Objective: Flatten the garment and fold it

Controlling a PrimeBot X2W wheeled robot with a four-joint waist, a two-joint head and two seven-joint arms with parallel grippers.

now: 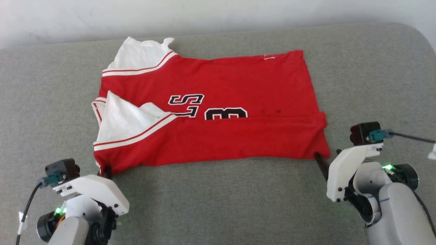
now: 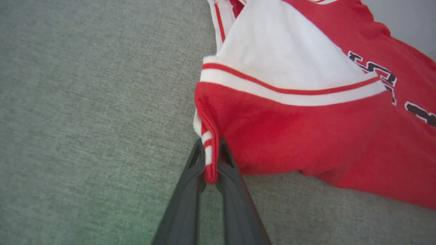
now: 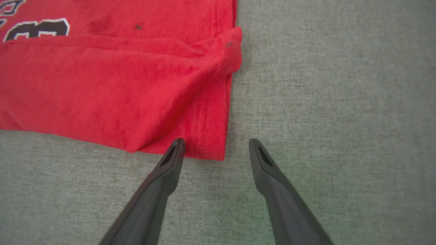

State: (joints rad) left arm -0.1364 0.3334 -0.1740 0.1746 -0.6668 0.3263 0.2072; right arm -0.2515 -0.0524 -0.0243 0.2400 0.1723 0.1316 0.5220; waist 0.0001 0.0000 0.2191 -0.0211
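Head view: my left gripper is pinching the jersey (lying half-folded on the grey cushion) at its seven-o'clock corner; my right gripper, spread at five o'clock, likely needs closing before folding.

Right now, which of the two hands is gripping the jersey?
The left hand: it is pinched shut on the jersey's red-and-white striped edge. The right hand stands open at the hem corner.
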